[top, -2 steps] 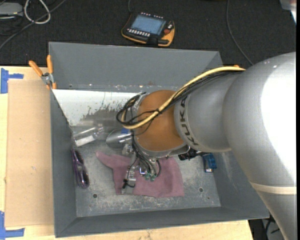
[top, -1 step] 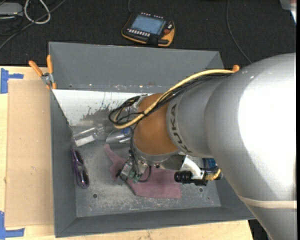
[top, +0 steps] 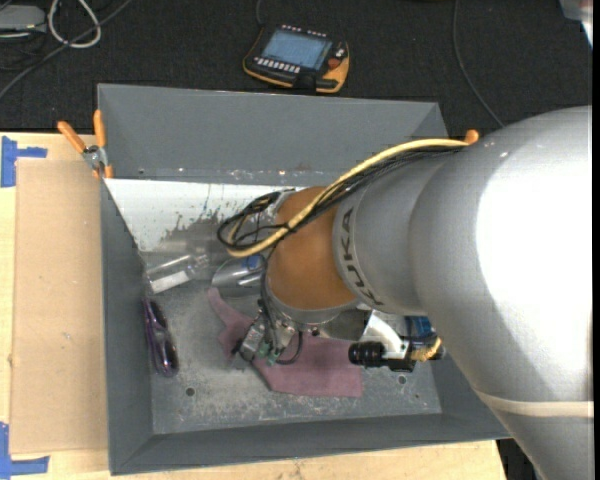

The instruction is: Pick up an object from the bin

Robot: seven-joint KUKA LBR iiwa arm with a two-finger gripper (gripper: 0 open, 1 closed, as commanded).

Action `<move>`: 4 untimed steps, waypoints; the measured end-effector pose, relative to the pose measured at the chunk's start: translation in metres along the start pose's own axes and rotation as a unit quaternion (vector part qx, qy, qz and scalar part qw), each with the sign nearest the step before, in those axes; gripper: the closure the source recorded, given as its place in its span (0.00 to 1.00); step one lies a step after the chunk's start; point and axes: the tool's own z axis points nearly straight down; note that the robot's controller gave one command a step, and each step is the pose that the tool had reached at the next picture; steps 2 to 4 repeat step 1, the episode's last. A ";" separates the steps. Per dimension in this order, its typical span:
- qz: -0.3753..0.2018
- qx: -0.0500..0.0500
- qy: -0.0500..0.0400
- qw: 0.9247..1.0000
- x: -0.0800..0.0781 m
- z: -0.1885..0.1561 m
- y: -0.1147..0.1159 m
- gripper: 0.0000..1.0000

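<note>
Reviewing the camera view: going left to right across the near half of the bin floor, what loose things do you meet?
Purple sunglasses → mauve cloth.

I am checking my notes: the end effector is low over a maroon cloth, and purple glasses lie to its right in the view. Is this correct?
Not quite. The camera view shows the purple glasses to the view's left of the end effector, not to its right. The rest stands: it is low over the maroon cloth.
</note>
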 end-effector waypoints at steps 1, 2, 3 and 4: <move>0.000 0.003 0.003 1.000 0.002 -0.023 -0.003 1.00; 0.000 0.003 0.003 1.000 0.002 -0.023 -0.003 1.00; 0.000 0.003 0.003 1.000 0.002 -0.023 -0.003 1.00; 0.000 0.003 0.003 1.000 0.002 -0.023 -0.003 1.00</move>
